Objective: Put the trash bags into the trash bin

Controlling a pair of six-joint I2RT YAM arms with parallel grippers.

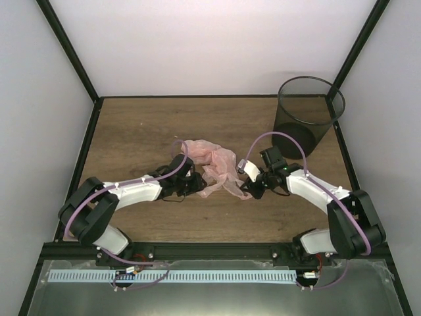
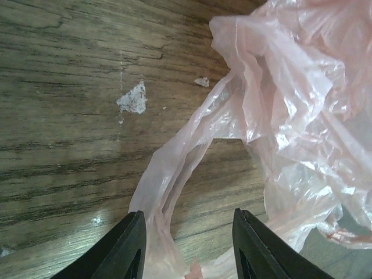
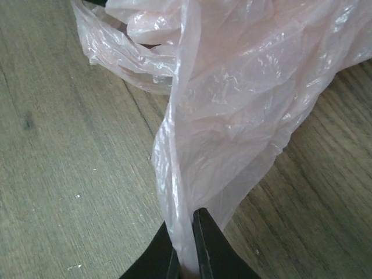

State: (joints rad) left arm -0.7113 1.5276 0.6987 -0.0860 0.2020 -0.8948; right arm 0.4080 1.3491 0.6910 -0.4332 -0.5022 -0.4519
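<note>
The pale-pink trash bag (image 1: 212,161) lies crumpled on the wooden table between my two grippers. My right gripper (image 1: 248,191) is shut on a fold of the bag (image 3: 232,116), which rises from between its fingertips (image 3: 204,247) in the right wrist view. My left gripper (image 1: 197,186) is open, its fingers (image 2: 125,250) either side of a loop handle of the bag (image 2: 174,174) that lies on the table. The black mesh trash bin (image 1: 309,115) stands upright at the far right corner, apart from both grippers.
Black frame posts and pale walls enclose the table. Small white specks (image 2: 133,99) mark the wood (image 2: 58,145) left of the bag. A metal rail (image 1: 210,250) runs along the near edge at the arm bases.
</note>
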